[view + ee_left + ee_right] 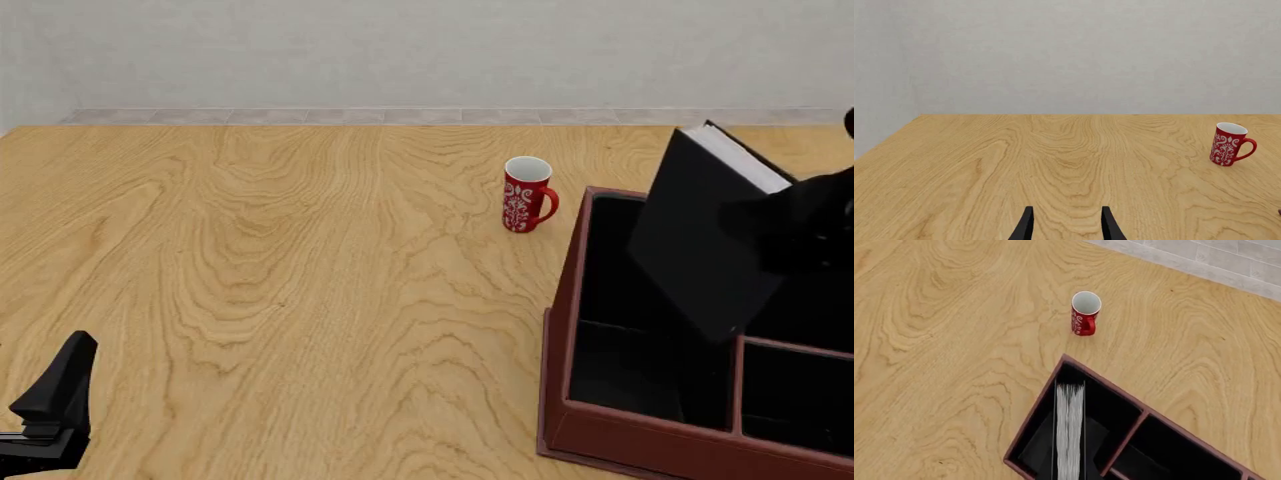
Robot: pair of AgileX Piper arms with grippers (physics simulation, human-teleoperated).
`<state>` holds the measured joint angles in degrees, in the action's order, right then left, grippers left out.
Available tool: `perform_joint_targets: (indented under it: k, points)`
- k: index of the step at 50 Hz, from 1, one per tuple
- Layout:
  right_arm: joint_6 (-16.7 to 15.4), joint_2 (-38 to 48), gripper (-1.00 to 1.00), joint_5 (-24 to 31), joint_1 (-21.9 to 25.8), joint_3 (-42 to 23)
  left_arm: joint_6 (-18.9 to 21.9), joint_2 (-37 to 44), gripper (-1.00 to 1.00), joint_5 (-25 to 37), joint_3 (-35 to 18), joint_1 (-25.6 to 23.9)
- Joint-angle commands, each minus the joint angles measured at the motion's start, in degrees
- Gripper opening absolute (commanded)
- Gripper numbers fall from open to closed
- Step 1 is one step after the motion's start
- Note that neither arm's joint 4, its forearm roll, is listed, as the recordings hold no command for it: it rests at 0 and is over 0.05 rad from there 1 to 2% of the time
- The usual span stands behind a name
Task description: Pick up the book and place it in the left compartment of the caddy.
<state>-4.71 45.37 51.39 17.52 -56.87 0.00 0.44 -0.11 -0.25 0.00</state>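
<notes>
We've got the book (pixel 701 235) tilted over the caddy's (pixel 641 432) left compartment (pixel 627 370), lower corner dipping inside, page edge up. The right gripper (pixel 814 225) appears clamped on its upper right part, but the fingers are too dark to confirm. It's a rigid, hefty-looking hardback with probably slick covers, so we'd pinch across the covers near the spine. Left gripper (pixel 1066 225) is parted, holding nothing, well away. Red mug (pixel 526 195) sits just beyond the caddy.

left end effector (pixel 1067 225): matte black | fingers (pixel 1023 227): slim, tapered, angular
</notes>
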Motion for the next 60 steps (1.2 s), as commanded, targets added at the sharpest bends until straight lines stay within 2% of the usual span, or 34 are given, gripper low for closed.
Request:
perform_joint_targets:
  k: [1, 18, 60]
  points:
    - [1.3, 0.5, -1.0, -2.0, -0.4, 1.6, 0.0, 0.0, 1.0, 0.0, 0.0, 0.0]
    - [0.7, 1.2, -1.0, -5.0, -1.8, 4.7, 0.0, 0.0, 1.0, 0.0, 0.0, 0.0]
    - [2.2, 3.3, -1.0, -12.0, -2.4, 12.2, 0.0, 0.0, 1.0, 0.0, 0.0, 0.0]
